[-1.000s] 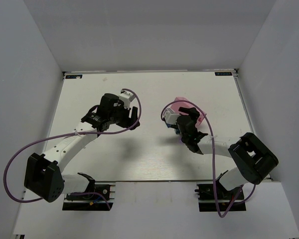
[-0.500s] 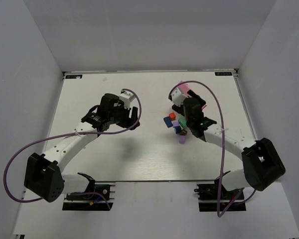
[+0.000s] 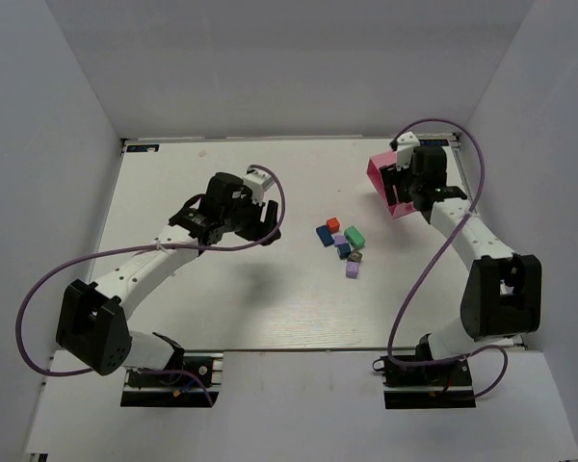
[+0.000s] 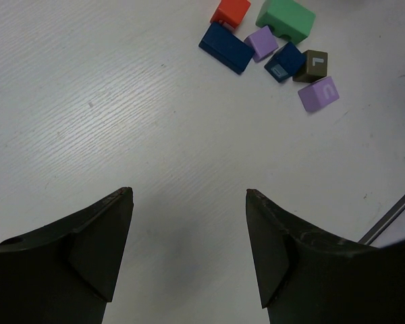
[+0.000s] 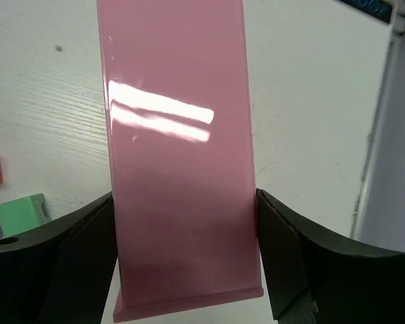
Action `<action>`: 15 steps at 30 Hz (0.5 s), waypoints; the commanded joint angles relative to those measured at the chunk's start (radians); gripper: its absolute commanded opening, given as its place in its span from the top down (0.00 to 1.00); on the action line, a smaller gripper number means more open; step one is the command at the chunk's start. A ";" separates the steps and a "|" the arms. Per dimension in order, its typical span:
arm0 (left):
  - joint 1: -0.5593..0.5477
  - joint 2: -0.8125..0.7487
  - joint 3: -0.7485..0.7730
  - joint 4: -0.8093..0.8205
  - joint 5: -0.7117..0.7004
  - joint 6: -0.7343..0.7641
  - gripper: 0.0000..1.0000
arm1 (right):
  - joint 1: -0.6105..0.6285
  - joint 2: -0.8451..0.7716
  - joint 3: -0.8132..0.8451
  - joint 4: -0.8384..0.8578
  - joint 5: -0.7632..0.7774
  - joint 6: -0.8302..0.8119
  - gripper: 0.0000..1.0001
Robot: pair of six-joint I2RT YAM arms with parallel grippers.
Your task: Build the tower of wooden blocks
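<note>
White surface (image 3: 299, 308): blocks (image 4: 262, 42) clustered ahead of left claw (image 4: 189, 196), released, empty. Pink tray (image 5: 179, 135) clamped in right claw (image 5: 185, 196). Risk: wide fingers nudging neighbours, cluster too tight.

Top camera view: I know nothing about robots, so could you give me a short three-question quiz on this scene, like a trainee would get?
1. Short answer: are the small painted wooden blocks stacked, or lying loose on the white table?
2. Multiple choice: the right gripper is shut on A) a green block, B) the glossy pink rectangular tray, C) nothing.
3. True or false: the left gripper is open and empty.
Key: 1 lying loose, none stacked; 2 B; 3 true.
</note>
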 commanded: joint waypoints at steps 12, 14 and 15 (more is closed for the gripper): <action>-0.049 0.001 0.040 0.004 0.007 0.018 0.22 | -0.291 0.256 0.265 -0.240 -0.659 0.269 1.00; -0.049 0.001 0.039 0.013 0.016 0.018 0.22 | -0.309 0.289 0.274 -0.248 -0.713 0.280 1.00; -0.049 0.001 0.030 0.013 0.016 0.018 0.22 | -0.323 0.296 0.274 -0.246 -0.739 0.292 1.00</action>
